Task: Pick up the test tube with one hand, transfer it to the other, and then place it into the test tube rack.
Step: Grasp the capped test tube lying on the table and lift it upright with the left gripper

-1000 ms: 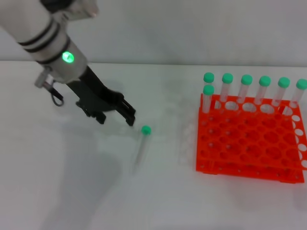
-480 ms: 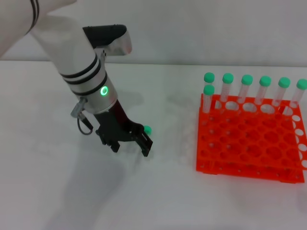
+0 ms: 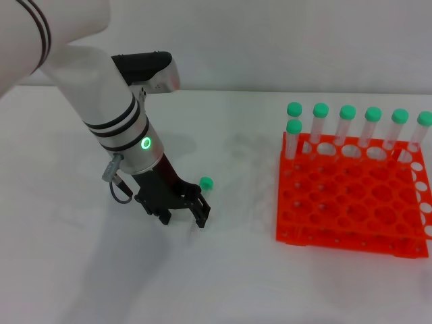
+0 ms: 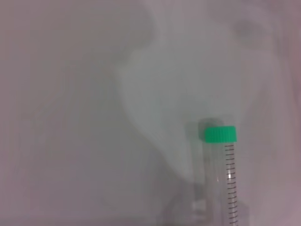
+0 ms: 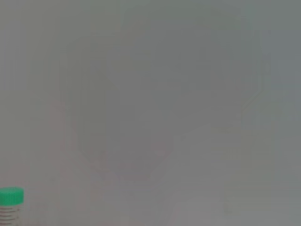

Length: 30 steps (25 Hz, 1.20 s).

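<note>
The test tube lies on the white table, its green cap (image 3: 206,182) showing just beyond my left gripper (image 3: 183,216). The clear body runs toward me and is mostly hidden under the black prongs. The left gripper is low over the tube's body with its prongs spread, open. The left wrist view shows the tube (image 4: 222,174) close up, lying on the table with its cap (image 4: 220,134) at the far end. The orange-red test tube rack (image 3: 351,209) stands at the right. My right gripper is out of view.
Several green-capped tubes (image 3: 346,121) stand upright in the rack's back row, one (image 3: 293,135) in the row in front at the rack's left end. The right wrist view shows only a green cap (image 5: 10,197) at its edge. A grey wall runs behind the table.
My left arm has swung in from the back left and come down over the lying tube. In the last half second it came down further, closer to the tube.
</note>
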{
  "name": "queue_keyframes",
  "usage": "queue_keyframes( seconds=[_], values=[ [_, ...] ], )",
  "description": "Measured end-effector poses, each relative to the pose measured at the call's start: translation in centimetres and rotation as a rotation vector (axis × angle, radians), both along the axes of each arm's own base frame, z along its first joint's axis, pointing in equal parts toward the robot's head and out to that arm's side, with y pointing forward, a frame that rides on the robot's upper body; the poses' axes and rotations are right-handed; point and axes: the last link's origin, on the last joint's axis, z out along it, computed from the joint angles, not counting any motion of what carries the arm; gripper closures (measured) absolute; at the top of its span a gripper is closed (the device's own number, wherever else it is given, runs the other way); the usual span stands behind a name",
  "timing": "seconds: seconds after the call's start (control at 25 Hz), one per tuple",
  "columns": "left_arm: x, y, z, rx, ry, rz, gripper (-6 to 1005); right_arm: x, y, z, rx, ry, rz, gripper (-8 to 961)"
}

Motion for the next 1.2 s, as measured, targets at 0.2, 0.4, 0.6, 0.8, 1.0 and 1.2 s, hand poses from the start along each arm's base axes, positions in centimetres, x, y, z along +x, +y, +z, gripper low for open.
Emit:
queue_keyframes(
  seconds=[0.2, 0.4, 0.6, 0.8, 1.0, 1.2],
  values=[
    [0.2, -0.1, -0.4, 0.000, -0.003, 0.006, 362, 0.0, 0.0, 0.0, -0.003, -0.001, 0.002, 84],
    [0.2, -0.1, -0.6, 0.006, -0.004, 0.003, 401, 0.0, 0.1, 0.0, -0.004, -0.003, -0.001, 84],
    [0.1, 0.0, -0.7, 0.010, -0.002, 0.000, 443, 0.0, 0.1, 0.0, -0.004, -0.003, -0.001, 84],
    [0.3, -0.1, -1.0, 0.001, -0.006, -0.016, 497, 0.0, 0.2, 0.0, -0.004, -0.003, -0.001, 84],
    [0.4, 0.0, -1.1, 0.005, -0.008, -0.025, 552, 0.0, 0.4, 0.0, -0.005, -0.001, -0.008, 84],
    [0.3, 0.0, -1.1, 0.007, -0.009, -0.021, 697, 0.1, 0.4, 0.1, -0.002, 0.000, -0.012, 84]
  ],
)
